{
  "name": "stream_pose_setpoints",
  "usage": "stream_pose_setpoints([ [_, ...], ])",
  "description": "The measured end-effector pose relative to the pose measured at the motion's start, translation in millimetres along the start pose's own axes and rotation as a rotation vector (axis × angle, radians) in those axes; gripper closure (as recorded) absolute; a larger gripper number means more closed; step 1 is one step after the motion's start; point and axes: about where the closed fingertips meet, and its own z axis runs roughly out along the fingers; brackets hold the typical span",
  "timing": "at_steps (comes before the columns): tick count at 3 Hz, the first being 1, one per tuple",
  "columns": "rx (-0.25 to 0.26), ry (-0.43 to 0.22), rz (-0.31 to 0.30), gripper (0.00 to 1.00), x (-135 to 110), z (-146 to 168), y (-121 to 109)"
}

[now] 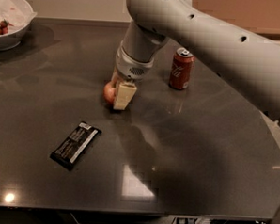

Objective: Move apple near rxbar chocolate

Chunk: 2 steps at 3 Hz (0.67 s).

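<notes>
The apple [108, 91], red with a yellowish patch, sits low over the dark table between my gripper's fingers, mostly hidden by them. My gripper [116, 94] comes down from above and is shut on the apple; one cream finger pad [124, 95] covers its right side. The rxbar chocolate [75, 145], a flat black wrapper with white lettering, lies on the table to the front left of the apple, about two apple widths away.
A red soda can [181, 69] stands upright to the right of the gripper. A white bowl [15, 29] with red food sits at the far left corner. The dark table [198, 173] ends at a front edge near the bottom.
</notes>
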Motion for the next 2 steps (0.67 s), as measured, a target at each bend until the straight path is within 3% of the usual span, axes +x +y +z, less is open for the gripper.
stream_pose_setpoints([
  [2, -0.02, -0.033, -0.105, 1.0, -6.7, -7.6, 35.1],
])
